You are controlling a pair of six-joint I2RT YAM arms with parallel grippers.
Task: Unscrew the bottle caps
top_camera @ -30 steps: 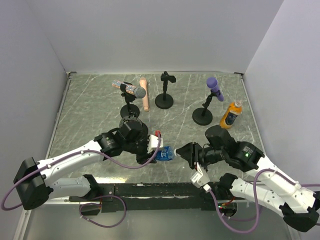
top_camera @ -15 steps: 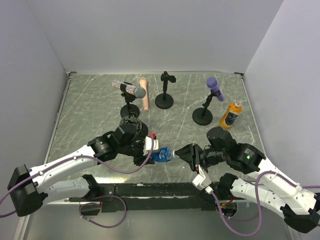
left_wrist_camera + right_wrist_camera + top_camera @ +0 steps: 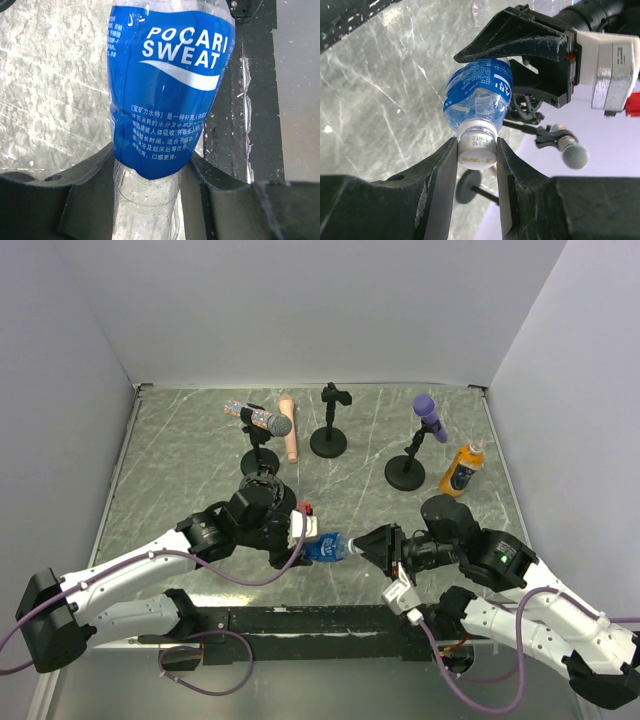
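A blue-labelled clear bottle (image 3: 326,547) hangs sideways well above the table, between the two arms. My left gripper (image 3: 304,532) is shut on its clear lower body (image 3: 145,195), one finger on each side. The bottle's whitish cap (image 3: 477,148) points at my right gripper (image 3: 477,151), which is shut on it, both fingers pressed against the cap's sides. In the top view that cap (image 3: 348,543) sits at the tip of the right gripper (image 3: 356,543). An orange bottle (image 3: 461,470) with its small cap (image 3: 476,446) on stands at the back right.
Three black microphone stands line the back: one holding a grey-headed microphone (image 3: 262,420), an empty one (image 3: 329,440), and one with a purple microphone (image 3: 428,412). A peach cylinder (image 3: 289,428) lies by the left stand. A black rail (image 3: 300,620) runs along the near edge.
My left wrist has turned and shifted slightly left with the bottle. The right arm has eased a little to the right, still on the cap. Both grips are unchanged.
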